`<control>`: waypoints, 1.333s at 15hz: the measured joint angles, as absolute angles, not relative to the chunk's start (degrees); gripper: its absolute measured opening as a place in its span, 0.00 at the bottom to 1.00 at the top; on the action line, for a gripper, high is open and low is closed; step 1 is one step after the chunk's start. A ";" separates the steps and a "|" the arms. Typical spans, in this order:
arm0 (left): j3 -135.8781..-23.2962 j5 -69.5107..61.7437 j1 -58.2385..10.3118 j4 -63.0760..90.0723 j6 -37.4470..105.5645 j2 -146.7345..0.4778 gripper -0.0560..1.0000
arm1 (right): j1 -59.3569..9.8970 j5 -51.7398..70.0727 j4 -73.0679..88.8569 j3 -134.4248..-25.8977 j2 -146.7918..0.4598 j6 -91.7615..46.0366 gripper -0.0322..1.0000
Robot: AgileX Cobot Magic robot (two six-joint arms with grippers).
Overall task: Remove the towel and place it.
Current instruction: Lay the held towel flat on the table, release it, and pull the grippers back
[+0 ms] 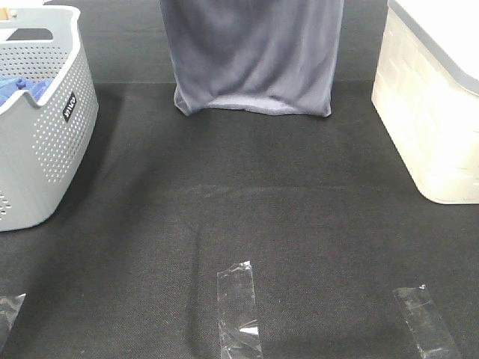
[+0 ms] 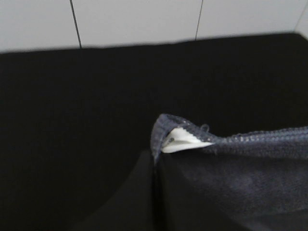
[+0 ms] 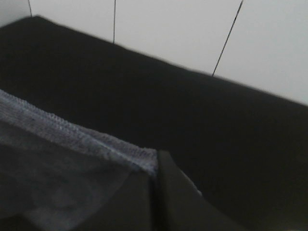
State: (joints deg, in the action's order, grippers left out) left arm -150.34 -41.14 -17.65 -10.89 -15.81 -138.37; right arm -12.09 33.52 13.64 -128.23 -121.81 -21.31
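Black textured matting covers the bench point(image 1: 247, 217), with a grey perforated basket point(image 1: 45, 149) holding a blue cloth point(image 1: 22, 88) on the left, a white bin point(image 1: 434, 127) on the right and clear tape strips point(image 1: 238, 307) near the front edge. Between the two containers at the back, the towel point(image 1: 254, 52) hangs as a wide sheet, its lower hem down at the matting. The left end effector point(image 2: 155, 161) is pinching one upper corner beside a white tag point(image 2: 183, 142), and the right end effector point(image 3: 156, 168) is pinching the other stitched corner.
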 joint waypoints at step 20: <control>-138.37 -69.44 -25.15 -2.35 -10.89 -136.02 0.05 | -10.83 69.67 17.07 -117.28 -122.27 -12.66 0.03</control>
State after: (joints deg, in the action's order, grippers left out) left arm -138.37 -69.44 -25.15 -2.35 -10.89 -136.02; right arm -10.83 69.67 17.07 -117.28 -122.27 -12.66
